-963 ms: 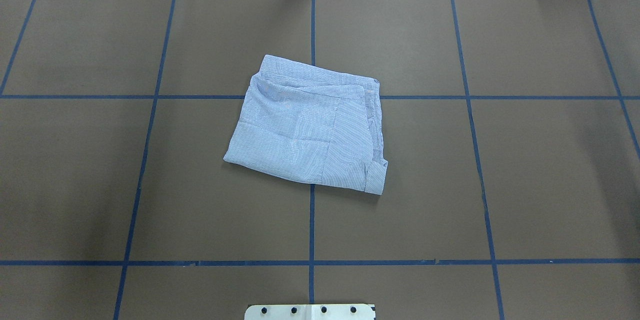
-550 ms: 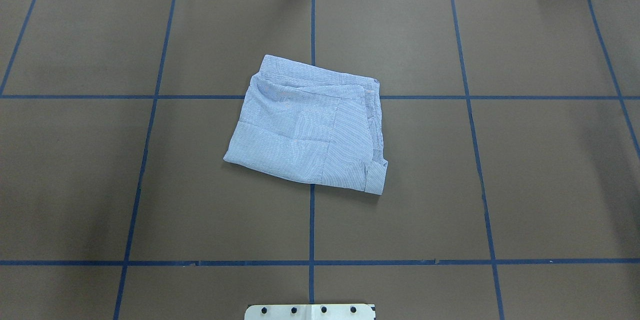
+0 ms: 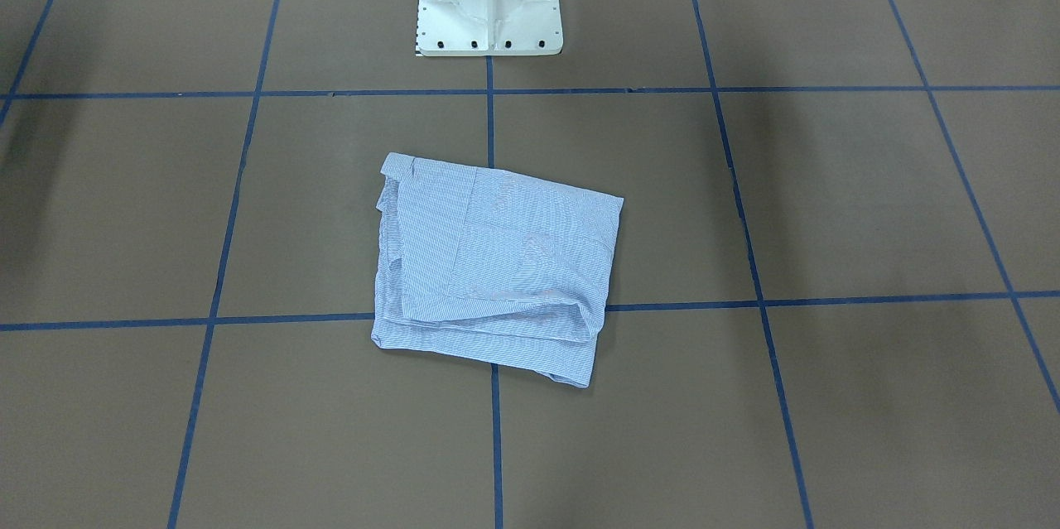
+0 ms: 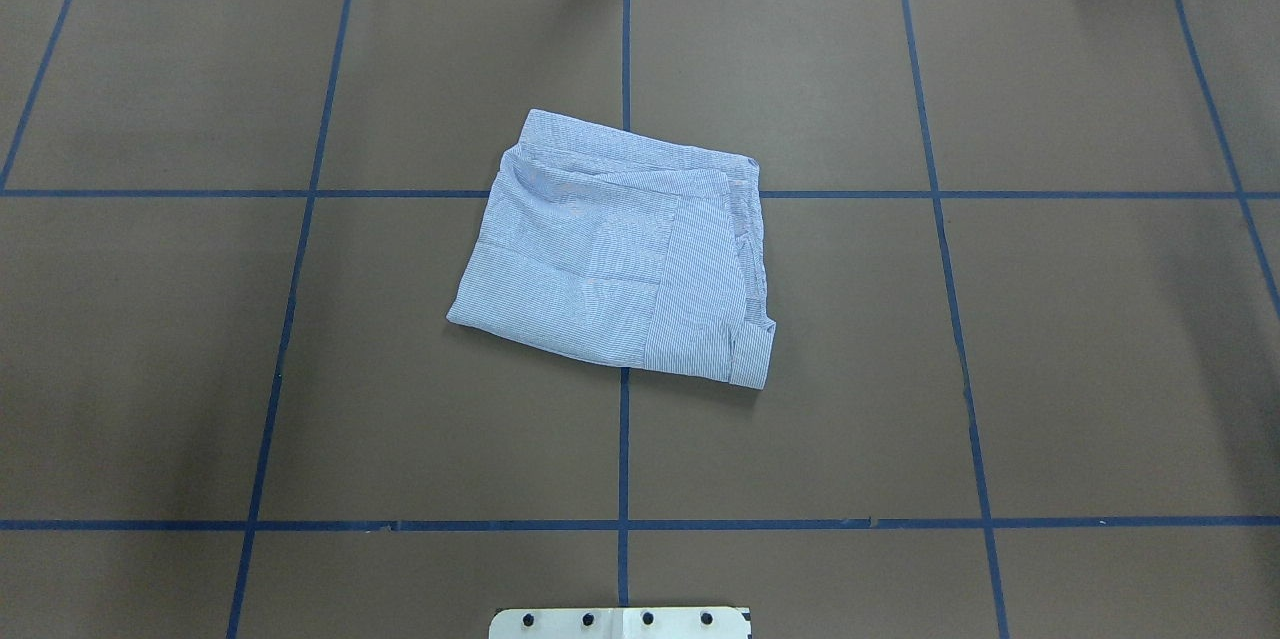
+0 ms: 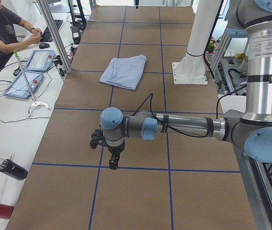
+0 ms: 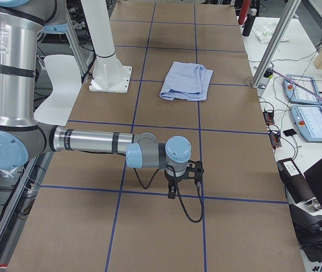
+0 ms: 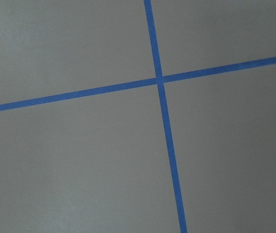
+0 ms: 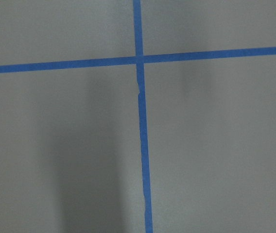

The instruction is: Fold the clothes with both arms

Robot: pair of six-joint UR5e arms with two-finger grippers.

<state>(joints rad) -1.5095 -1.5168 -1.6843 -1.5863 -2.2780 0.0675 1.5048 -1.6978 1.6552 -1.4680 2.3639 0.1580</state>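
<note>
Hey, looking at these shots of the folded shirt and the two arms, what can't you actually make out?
Striped shirt: collar, buttons and label hidden inside its own folds, overhead and front views.
Left pincer: open or shut unclear; seen only in the left side view, small.
Right pincer: likewise, mainly in the right side view.
Wrist views: only blue tape on the table cover, no pincer in frame.
</note>
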